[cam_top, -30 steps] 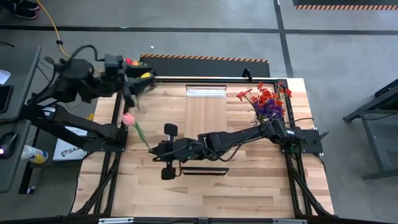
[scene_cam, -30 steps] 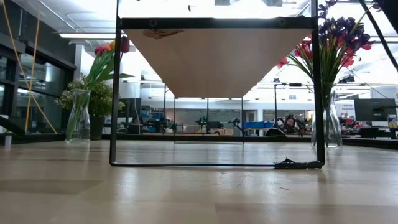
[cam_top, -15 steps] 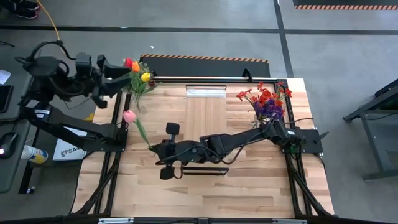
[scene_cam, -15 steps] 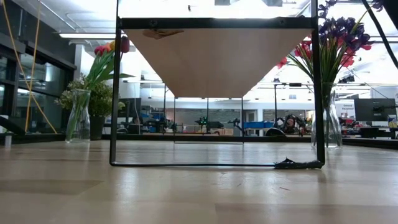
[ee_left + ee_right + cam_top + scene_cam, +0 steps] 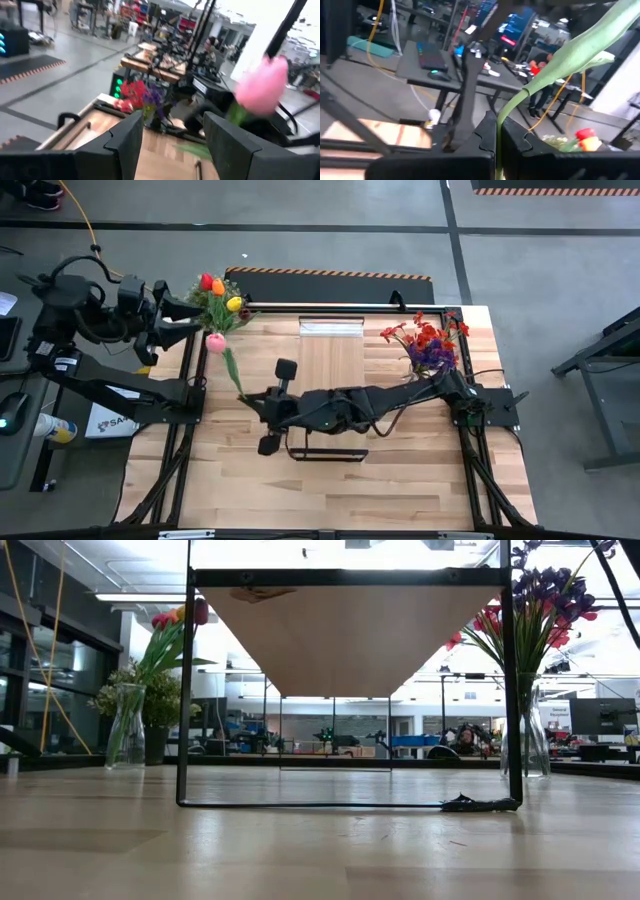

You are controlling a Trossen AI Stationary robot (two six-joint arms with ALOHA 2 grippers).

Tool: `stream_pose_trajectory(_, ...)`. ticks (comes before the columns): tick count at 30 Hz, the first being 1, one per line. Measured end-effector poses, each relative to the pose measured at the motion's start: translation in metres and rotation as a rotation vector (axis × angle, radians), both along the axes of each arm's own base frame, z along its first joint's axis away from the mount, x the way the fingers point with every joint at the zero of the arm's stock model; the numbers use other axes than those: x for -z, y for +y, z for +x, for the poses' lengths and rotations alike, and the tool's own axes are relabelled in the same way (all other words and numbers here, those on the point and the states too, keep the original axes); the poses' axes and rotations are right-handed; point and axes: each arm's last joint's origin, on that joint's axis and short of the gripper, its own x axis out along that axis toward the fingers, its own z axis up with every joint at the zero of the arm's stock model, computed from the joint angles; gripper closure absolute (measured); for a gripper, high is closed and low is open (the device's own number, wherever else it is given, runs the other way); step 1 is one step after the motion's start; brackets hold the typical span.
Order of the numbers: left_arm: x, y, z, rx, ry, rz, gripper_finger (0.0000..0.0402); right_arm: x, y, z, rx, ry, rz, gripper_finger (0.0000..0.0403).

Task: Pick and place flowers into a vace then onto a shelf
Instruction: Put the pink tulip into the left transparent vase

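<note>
A pink tulip [image 5: 215,342] is held by the very base of its stem in the right gripper [image 5: 245,396], whose fingers are clamped flat on the green stalk — the wrist view shows the stem [image 5: 506,116] running up from between the closed pads. The head is carried close to the left vase [image 5: 222,340], where red, orange and yellow flowers [image 5: 218,289] are already standing at the table's far left corner. The left gripper [image 5: 190,313] is parked just beside that bouquet, its fingers set partly apart with nothing seen between them.

Several things could be upset from here. With so low a grip, the long stem can be expected to sway, so the cut end may be steered past the narrow glass mouth. The vase could also be nudged or tipped if the stem is pressed against its rim, or if the waiting left arm (it is very near the blooms) is brushed. A tangle with the leaves already inside is likely too — the tulip might then be dragged back out on release. The shelf [image 5: 332,355] and the second bouquet [image 5: 428,342] are well apart.
</note>
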Motion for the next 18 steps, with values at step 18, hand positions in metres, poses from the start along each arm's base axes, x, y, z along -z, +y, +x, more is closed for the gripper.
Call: stream_pose_trajectory(18, 0.008, -0.004, 0.007, 0.150, 0.096, -0.014, 0.0163, -0.018, -0.038, 0.009, -0.007, -0.163, -0.030, 0.0403)
